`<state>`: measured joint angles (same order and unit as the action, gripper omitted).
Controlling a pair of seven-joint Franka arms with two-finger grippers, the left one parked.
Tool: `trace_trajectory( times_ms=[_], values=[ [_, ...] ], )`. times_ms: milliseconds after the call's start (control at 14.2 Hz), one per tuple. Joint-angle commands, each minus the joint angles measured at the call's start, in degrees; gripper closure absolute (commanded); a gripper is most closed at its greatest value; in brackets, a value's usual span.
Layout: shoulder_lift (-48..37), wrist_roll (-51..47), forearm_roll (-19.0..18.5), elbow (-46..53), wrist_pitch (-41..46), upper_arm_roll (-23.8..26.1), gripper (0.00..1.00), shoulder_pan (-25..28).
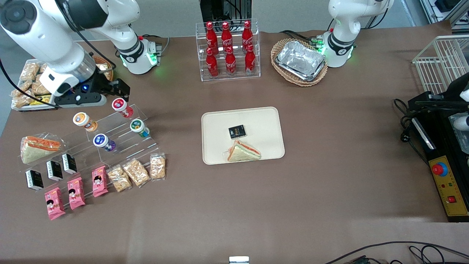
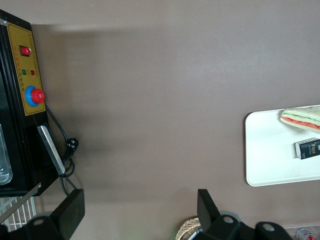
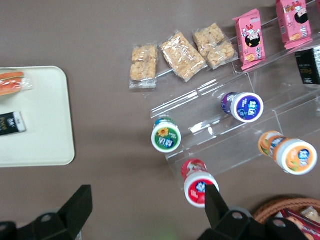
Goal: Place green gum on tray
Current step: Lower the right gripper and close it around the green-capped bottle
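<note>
The green gum lies on its side on a step of a clear acrylic stand, green lid toward the front camera; it also shows in the right wrist view. The cream tray lies mid-table and holds a wrapped sandwich and a small black box; its corner shows in the right wrist view. My gripper hovers just farther from the front camera than the stand, beside the red-lidded canister. In the right wrist view the gripper is open wide and empty.
The stand also holds an orange-lidded canister, a purple-lidded canister, black boxes, pink packs and cracker bags. A rack of cola bottles and a basket of foil trays stand farther back.
</note>
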<state>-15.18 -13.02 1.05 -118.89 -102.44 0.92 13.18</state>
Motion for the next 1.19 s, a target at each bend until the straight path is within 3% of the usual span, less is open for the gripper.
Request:
trace_trajectory(
  times_ms=[0,211,702,982,1123],
  values=[
    [-0.7,0.8,-0.1,-10.0,-11.7,-0.5,0.00,-0.4],
    [3.2,0.8,-0.1,-16.0,-23.0,-0.7,0.00,-1.0],
    [11.8,0.5,0.1,-20.4,-33.7,-0.7,0.00,-1.7],
    [13.1,0.5,0.2,-21.8,-34.8,-0.7,0.00,-1.7],
    [13.0,0.1,0.2,-22.0,-34.6,-0.7,0.06,-1.7]
  ],
)
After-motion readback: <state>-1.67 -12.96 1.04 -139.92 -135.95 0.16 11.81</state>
